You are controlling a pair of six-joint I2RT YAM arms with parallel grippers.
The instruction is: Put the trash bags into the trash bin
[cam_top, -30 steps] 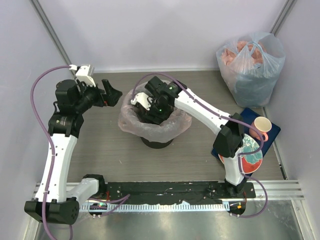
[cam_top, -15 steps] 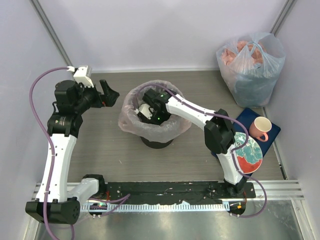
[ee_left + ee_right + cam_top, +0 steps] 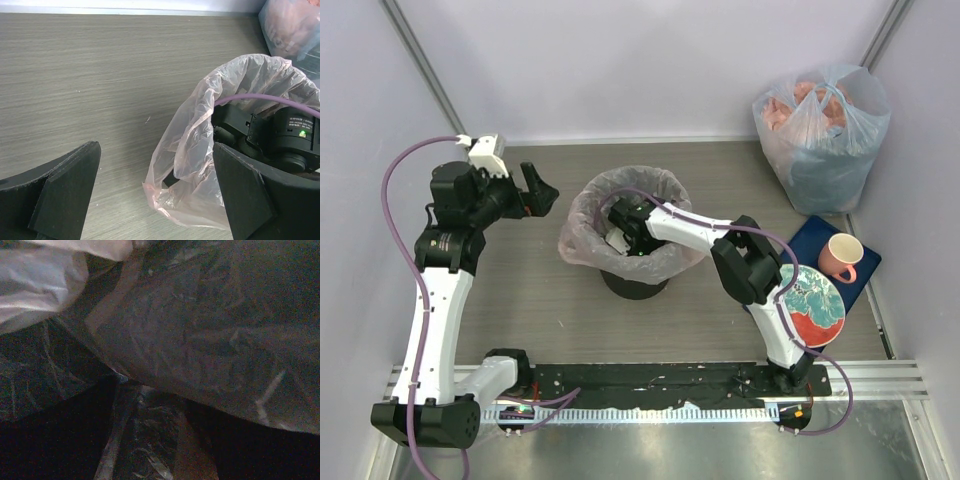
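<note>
The pale pink trash bag (image 3: 582,235) lines the black trash bin (image 3: 635,287), its edge folded out over the rim. My right gripper (image 3: 618,240) reaches down inside the lined bin. Its view is dark, full of crinkled film (image 3: 210,340). The right gripper (image 3: 152,410) shows two dark fingers standing apart with film between them. My left gripper (image 3: 535,188) hovers open and empty left of the bin. In the left wrist view the left gripper (image 3: 155,195) frames the bag's hanging edge (image 3: 200,165), apart from it. A patch of the bin (image 3: 172,179) shows under the film.
A bulging clear-bluish bag (image 3: 820,125) with pink and blue contents stands at the back right corner. A pink mug (image 3: 842,255) sits on a blue pad (image 3: 817,230), next to a red and teal plate (image 3: 815,312). Walls close in on three sides.
My right arm has sunk from the bin's rim deeper into the lined bin, and the bag's mouth has spread wider. My left gripper has barely moved.
</note>
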